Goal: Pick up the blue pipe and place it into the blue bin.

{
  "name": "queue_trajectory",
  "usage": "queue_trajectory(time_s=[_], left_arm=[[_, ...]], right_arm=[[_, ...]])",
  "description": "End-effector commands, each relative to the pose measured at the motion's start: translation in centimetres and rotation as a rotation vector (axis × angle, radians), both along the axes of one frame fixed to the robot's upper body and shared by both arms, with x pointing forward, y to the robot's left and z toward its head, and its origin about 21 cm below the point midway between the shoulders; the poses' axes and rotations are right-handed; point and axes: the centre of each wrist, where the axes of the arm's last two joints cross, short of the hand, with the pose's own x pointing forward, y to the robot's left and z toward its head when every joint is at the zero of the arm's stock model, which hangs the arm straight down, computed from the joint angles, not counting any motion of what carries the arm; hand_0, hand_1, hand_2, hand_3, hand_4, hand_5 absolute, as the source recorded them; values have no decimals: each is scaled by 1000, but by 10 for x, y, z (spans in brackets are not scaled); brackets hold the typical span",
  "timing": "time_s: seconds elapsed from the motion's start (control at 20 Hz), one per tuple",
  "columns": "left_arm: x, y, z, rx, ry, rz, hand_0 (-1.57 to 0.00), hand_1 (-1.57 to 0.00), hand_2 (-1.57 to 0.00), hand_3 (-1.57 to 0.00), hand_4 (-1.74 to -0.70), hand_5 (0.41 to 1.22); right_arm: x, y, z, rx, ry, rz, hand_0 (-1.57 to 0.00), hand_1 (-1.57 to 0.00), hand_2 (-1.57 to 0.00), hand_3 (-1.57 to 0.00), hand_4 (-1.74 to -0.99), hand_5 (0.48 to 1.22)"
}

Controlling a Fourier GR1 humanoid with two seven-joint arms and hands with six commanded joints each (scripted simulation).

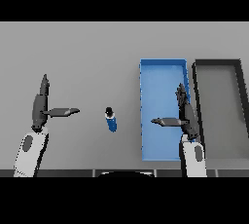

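Note:
A small blue pipe point(111, 120) with a dark cap at its far end lies on the grey table, left of the blue bin point(156, 79). My right hand point(186, 112) hovers over the bin's right side, fingers straight and thumb pointing left, holding nothing. My left hand point(40, 106) stays at the left of the table, fingers straight and thumb pointing right toward the pipe, well apart from it.
A dark-rimmed grey bin point(219, 65) stands directly right of the blue bin, their walls almost touching. Both bins reach close to the table's near edge.

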Motion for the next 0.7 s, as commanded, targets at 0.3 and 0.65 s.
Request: queue_trajectory(time_s=[0.3, 0.65], left_arm=[[-12, 12, 6, 73, -10, -171, 1, 1, 1, 1, -1074, 591], [-17, 34, 18, 146, 38, -431, 1, 1, 1, 1, -1080, 600]], right_arm=[[-15, -2, 1, -91, -61, 60, 1, 1, 1, 1, -1225, 617], [-37, -2, 11, -270, -68, 136, 1, 1, 1, 1, -1196, 609]])
